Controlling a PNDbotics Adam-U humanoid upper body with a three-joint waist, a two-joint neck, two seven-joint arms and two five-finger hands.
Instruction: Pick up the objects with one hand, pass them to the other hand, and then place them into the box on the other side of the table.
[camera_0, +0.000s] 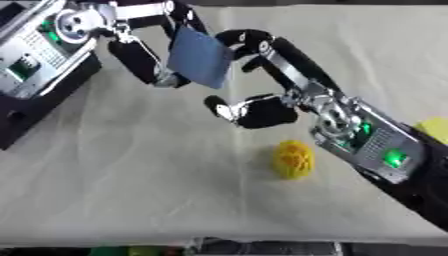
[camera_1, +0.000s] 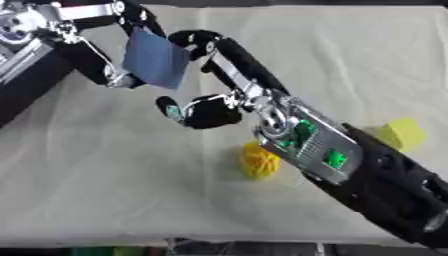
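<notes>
So both hands are up over the far left part of the worktop, meeting around a blue-grey cube that's held up in the air, tilted on edge. The left hand has its fingers curled round the piece's left edge, pinching it. The right hand has its fingers arched against the piece's right edge, with the thumb lower down and off it, so I can't tell if it's actually gripping yet. My guess is this is the pass itself, mid-air so both hands can reach an edge.

Further out, a yellow bumpy ball sits on the cream cloth-covered worktop, just beside the right forearm, untouched. A yellow block lies near the right edge. A black box is partly in view at the left edge, under the left arm
</notes>
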